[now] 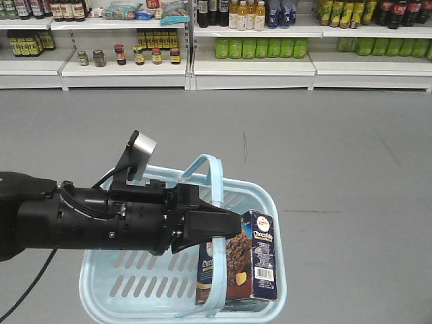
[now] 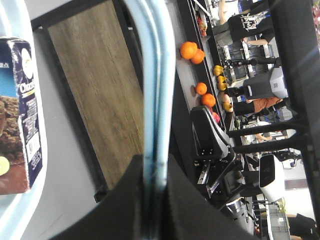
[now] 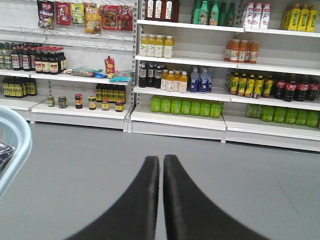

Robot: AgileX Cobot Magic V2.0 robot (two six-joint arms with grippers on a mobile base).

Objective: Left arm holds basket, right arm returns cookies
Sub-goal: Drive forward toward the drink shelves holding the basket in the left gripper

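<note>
When viewed from the front, shows the left arm (image 1: 88, 219) reaching in from the left above the grey floor (image 1: 337, 148), carrying a small silver-white block (image 1: 143, 145) on a top bracket and trailing a black cable (image 1: 27, 290) toward the near left. Shows the left fingers (image 1: 202, 226) clenched on one curved handle (image 1: 219, 179) of the light blue basket (image 1: 94, 283), with that handle raised upright over the slotted tub. Confirms the grasp from the left wrist: pale blue handle running down into the slot between the two black fingers, pinched there. Places the cookies (image 1: 260, 260), a dark navy box with a chocolate cookie picture and a barcode, upright inside the basket at its near right corner, close against the right wall, with the handle's near leg crossing in front of its left edge. Finds the same box at the left edge of the left wrist view, beside a wooden panel (image 2: 95, 90) and, farther off, several oranges (image 2: 192, 51). From the right wrist, shows the right fingers (image 3: 145, 200) pressed together, tips nearly touching, holding nothing, with only a sliver of basket rim off to their left. Beyond, across the floor, shows shop shelves (image 3: 175, 119) stocked with bottles and jars.
</note>
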